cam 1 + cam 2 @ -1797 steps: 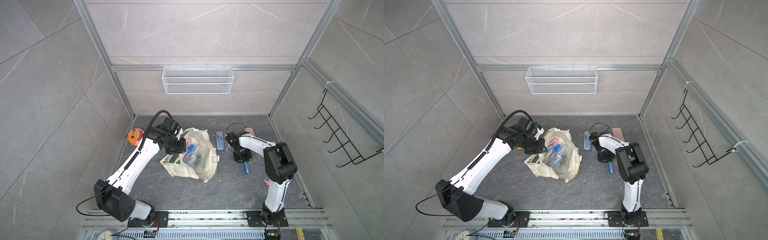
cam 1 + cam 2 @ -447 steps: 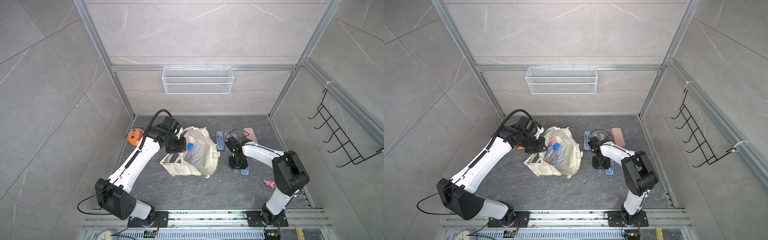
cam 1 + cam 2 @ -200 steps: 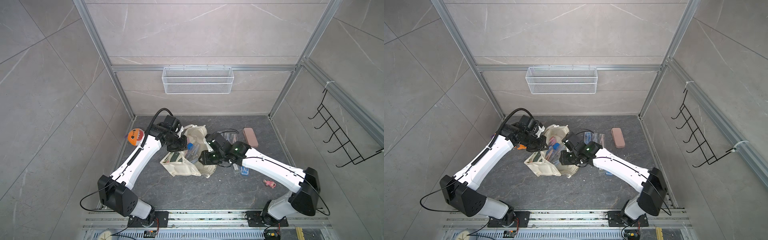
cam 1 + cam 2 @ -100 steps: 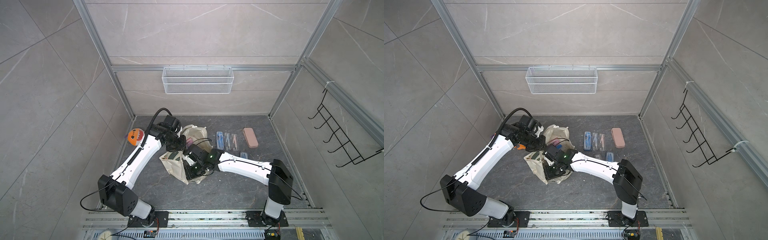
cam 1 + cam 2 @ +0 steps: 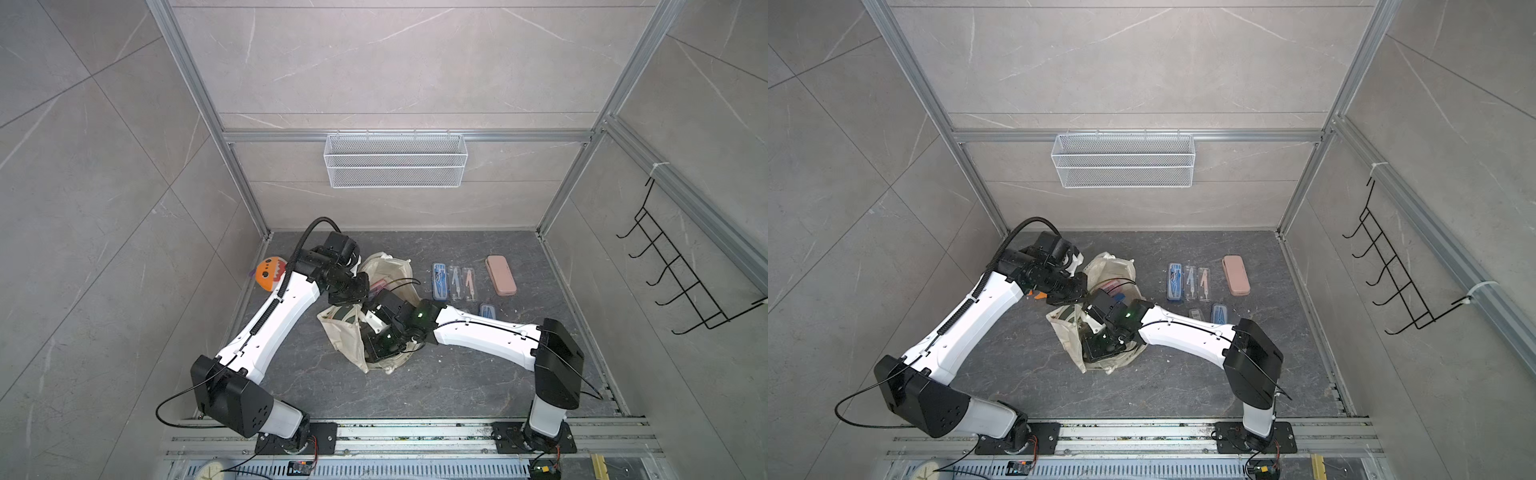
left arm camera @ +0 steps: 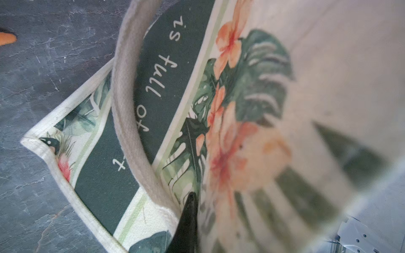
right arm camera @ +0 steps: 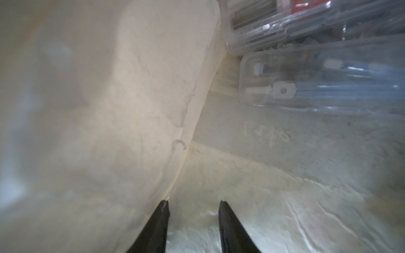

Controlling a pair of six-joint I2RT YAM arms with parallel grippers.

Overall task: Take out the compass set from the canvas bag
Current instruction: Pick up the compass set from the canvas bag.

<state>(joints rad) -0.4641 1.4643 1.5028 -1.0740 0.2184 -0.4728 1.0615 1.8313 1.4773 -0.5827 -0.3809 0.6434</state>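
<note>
**Top views:** In both top views the canvas bag lay crumpled mid-desk, its mouth held agape. The left arm met the bag's left rim, where the left jaws were clenched on the cloth. The right arm reached into the mouth, its own wrist hiding the right jaws. A row of three compass cases and a pink pencil case lay well apart from the bag. An orange plush toy sat by the side wall.

**Left wrist view:** The bag's dark green panel, white-lettered and flower-bordered, filled the view under a looping cream handle. One black fingertip pressed against the print. Blurred cloth hid its partner.

**Right wrist view:** Inside the bag, two fingertips stood released, with only cloth showing between them. The compass set, blue in a clear case, lay deeper in, untouched. A second clear case lay just beyond it.
</note>
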